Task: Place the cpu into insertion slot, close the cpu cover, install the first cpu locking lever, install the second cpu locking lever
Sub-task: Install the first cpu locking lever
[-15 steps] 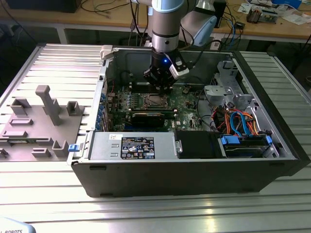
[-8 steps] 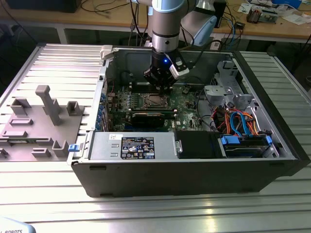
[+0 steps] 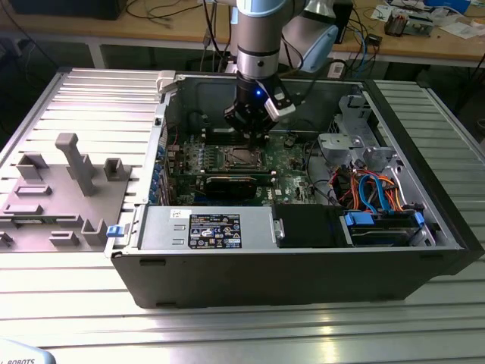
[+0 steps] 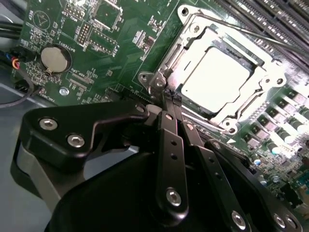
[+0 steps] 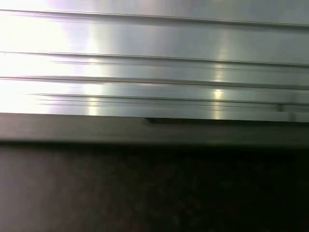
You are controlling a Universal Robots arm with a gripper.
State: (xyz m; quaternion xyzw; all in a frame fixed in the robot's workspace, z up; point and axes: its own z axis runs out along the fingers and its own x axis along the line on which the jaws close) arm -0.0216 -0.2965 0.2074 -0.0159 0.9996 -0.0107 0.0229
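Pincer: its fingers pressed together with nothing between them, tips [image 4: 172,99] down at the corner of the cover's frame; in the exterior view it [image 3: 255,139] hangs from the arm [image 3: 261,45] just above the socket area.
Cpu: [image 4: 216,77] lies flat in the slot [image 3: 241,157], pale face up, edges square with the frame.
Cover: [image 4: 181,46] a silvery frame lying flat around the cpu, its window showing the chip.
Lever: a thin rod [image 4: 251,34] runs at an angle away from the cover's far side, out over the dark memory slots.
Board: green [image 4: 120,58], flat on the floor of the open case [image 3: 303,265].
Case: on the ribbed metal desk [image 3: 227,326].
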